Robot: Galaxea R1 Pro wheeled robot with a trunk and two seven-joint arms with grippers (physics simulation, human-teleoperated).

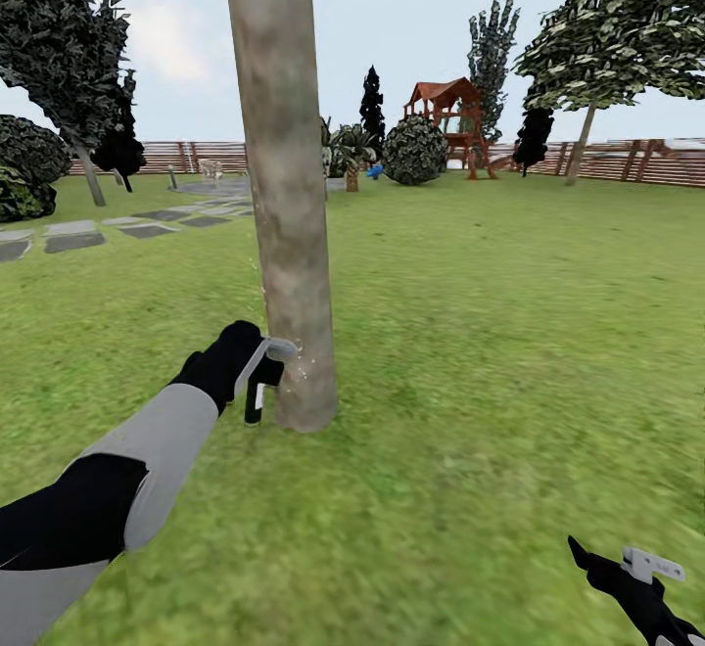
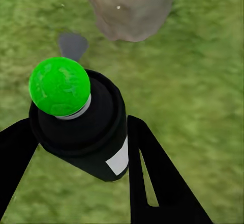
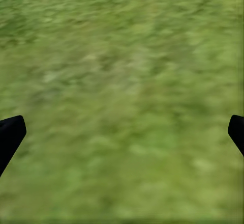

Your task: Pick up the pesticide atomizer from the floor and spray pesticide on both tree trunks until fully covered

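Pesticide atomizer [image 2: 84, 132]: dark stubby body with a white label patch, capped in the left wrist view by a bright green ball [image 2: 59, 86]; no red tip visible. Long axis runs roughly along my left fingers, the ball end toward the camera, the far end aimed at the grass near the trunk base. In the head view it shows lower left of centre as a small dark shape hanging down from my left gripper [image 1: 262, 379], just beside the foot of the tree trunk [image 1: 284, 186]; I cannot tell if it touches the bark.

Left gripper: fingers [image 2: 157, 183] pressed against both sides of the atomizer's body, closed on it.

Pale specks float by the trunk near the gripper in the head view, and on the bark at the top of the left wrist view.

Trunk: thick, mottled grey-brown, upright, running out the top of the head frame.

Right gripper [image 1: 636, 577]: lower right corner of the head view, low over the floor [image 1: 490, 352]. In the right wrist view the fingertips [image 3: 10, 132] sit at opposite edges, spread wide, nothing between but grass.

Far back: second tree [image 1: 617, 29] upper right, brown slat fence [image 1: 627, 161], red play structure [image 1: 452, 122], grey paving [image 1: 78, 235] at left.
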